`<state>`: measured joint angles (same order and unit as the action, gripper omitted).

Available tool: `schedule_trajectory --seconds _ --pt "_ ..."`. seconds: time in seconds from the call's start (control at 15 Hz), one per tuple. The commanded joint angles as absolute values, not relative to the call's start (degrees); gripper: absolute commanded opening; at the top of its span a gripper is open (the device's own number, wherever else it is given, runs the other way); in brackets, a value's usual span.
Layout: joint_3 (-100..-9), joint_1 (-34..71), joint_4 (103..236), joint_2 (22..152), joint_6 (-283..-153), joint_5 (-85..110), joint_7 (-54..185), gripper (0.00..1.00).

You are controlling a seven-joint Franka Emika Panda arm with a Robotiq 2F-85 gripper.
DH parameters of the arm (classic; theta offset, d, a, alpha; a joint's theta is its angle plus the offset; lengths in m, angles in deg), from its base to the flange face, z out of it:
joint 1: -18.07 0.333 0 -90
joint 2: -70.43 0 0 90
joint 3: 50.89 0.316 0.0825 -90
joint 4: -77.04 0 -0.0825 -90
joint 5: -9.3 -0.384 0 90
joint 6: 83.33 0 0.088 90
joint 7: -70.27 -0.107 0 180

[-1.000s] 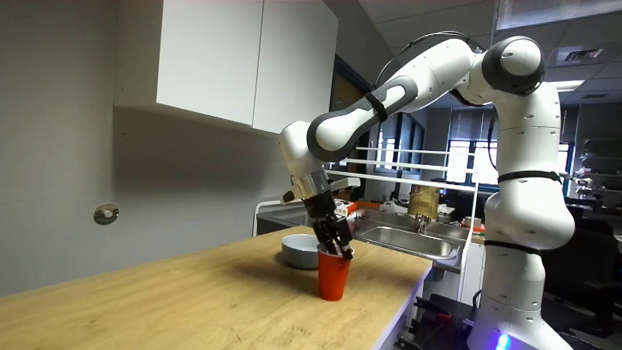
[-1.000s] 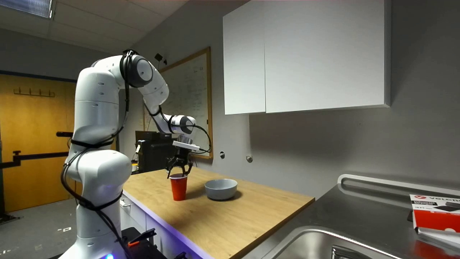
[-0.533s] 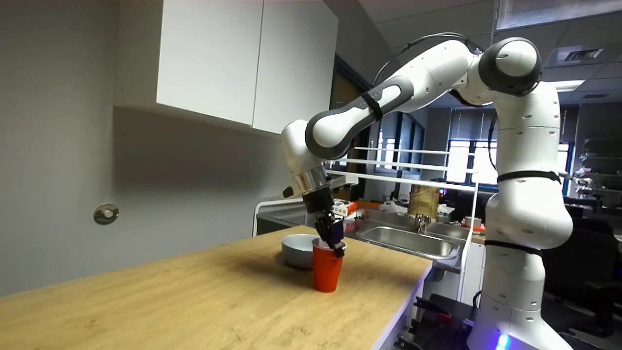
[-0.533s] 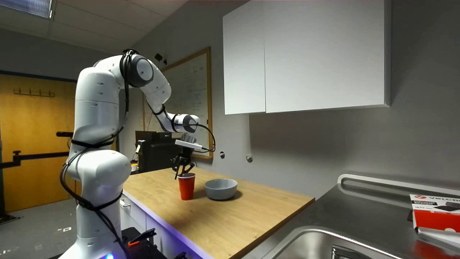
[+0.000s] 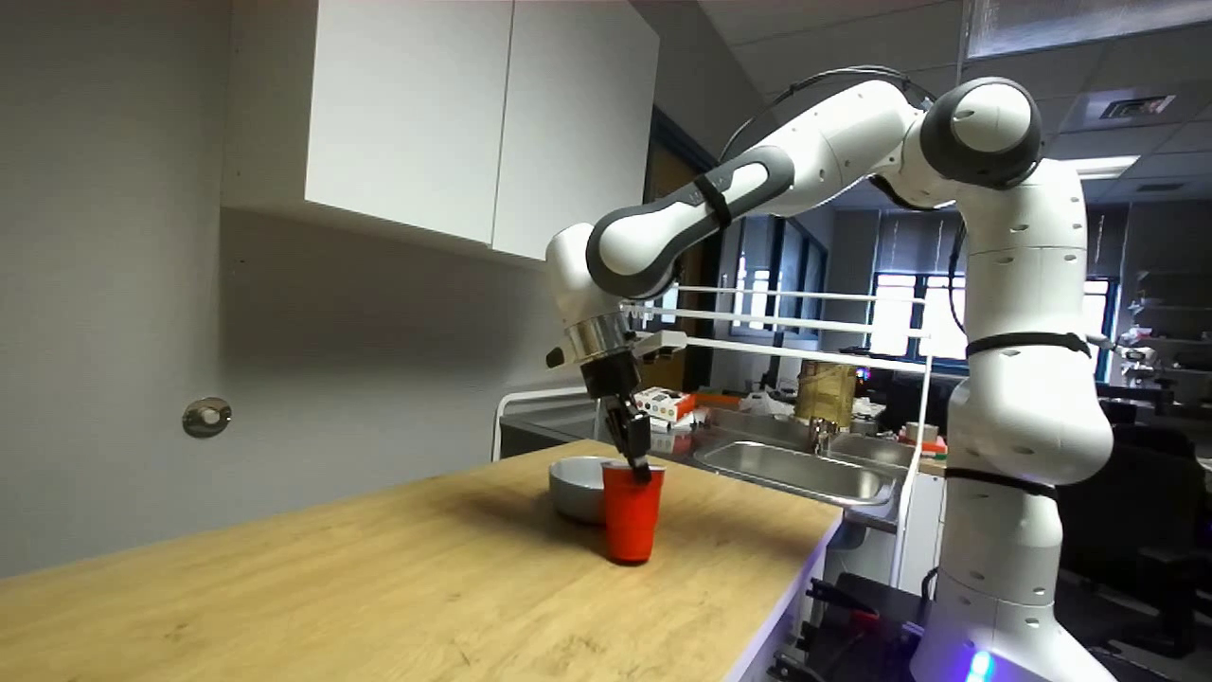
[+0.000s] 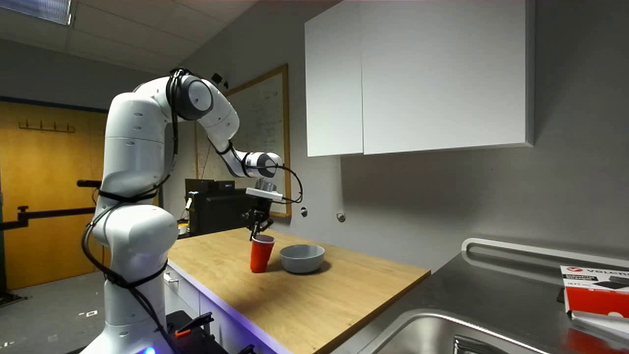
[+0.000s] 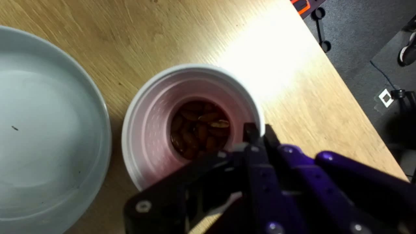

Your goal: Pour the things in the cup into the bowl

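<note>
Claw (image 7: 261,132) is gripping the rim of the cup (image 6: 261,256), its two tips pressing from either side, one sitting inside the wall and one outside, at three o'clock in the wrist view. Brown, almond-shaped pieces (image 7: 200,130) are lying at the cup's bottom. In an exterior view the red cup is leaning a little, its rim lying just past twelve o'clock from its base; I am not able to tell whether that base is touching the table (image 6: 304,305). The bowl (image 7: 42,130) is sitting at nine o'clock from the cup in the wrist view, near but apart, a dark fleck (image 7: 14,128) showing on its pale floor. In an exterior view the cup is partly hiding the bowl, which is sitting at ten o'clock, while the white arm (image 5: 1027,407) is standing at three, arching over to the claw. The sink (image 5: 795,471) is gleaming there between two and three o'clock, and the cupboard (image 5: 483,123) is hanging at eleven. In an exterior view a box (image 6: 597,297) is resting on the dark counter (image 6: 491,290) at three o'clock from the cup, and a whiteboard (image 6: 255,118) is hanging at twelve.
</note>
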<state>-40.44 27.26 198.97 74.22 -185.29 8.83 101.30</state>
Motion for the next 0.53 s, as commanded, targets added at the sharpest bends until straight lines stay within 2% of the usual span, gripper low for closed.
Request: schedule_trajectory --seconds 0.0,0.47 --pt "-41.24 26.48 198.49 74.38 -185.2 11.65 102.52 0.03" --pt "-44.01 23.27 199.87 71.63 -185.82 12.11 110.6 0.03"
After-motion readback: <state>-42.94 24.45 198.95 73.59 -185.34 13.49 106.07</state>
